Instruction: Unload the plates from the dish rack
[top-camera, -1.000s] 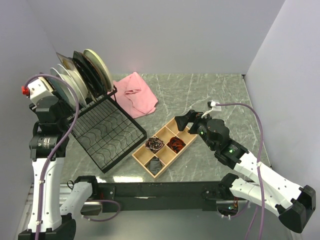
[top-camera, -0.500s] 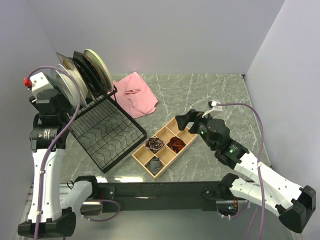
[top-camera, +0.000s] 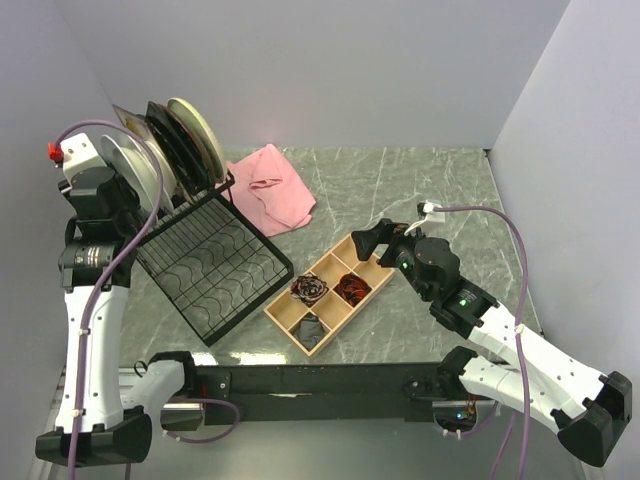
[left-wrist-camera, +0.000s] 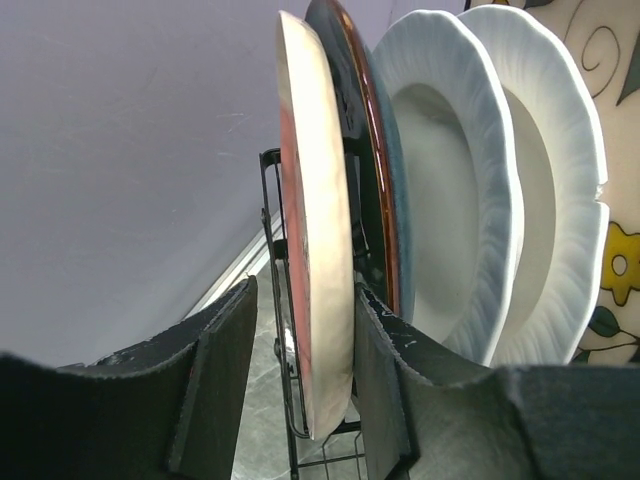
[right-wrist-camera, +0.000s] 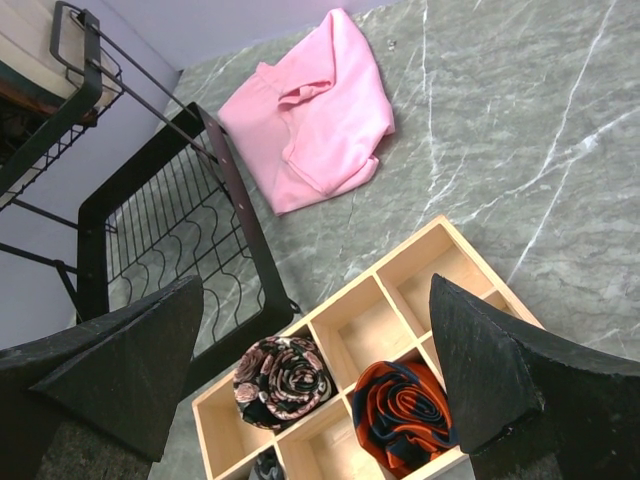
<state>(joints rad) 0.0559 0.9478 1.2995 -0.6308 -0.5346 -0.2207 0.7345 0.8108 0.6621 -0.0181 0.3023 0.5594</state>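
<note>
Glossy round plate (left-wrist-camera: 315, 200) in wire dish rack (top-camera: 215, 270), 10 o'clock; left gripper (left-wrist-camera: 303, 290) straddles rim, narrower than before, unclamped; right gripper (right-wrist-camera: 315, 290) agape, empty

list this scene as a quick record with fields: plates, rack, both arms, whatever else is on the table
plates: row of mixed plates standing on edge at the far-left end of the black wire dish rack; none on the table
left fingers: open, one on each side of the rim of the end pink-cream round plate
right fingers: open, empty, above the wooden compartment tray
also on table: crumpled pink cloth
table: grey marbled top
</note>
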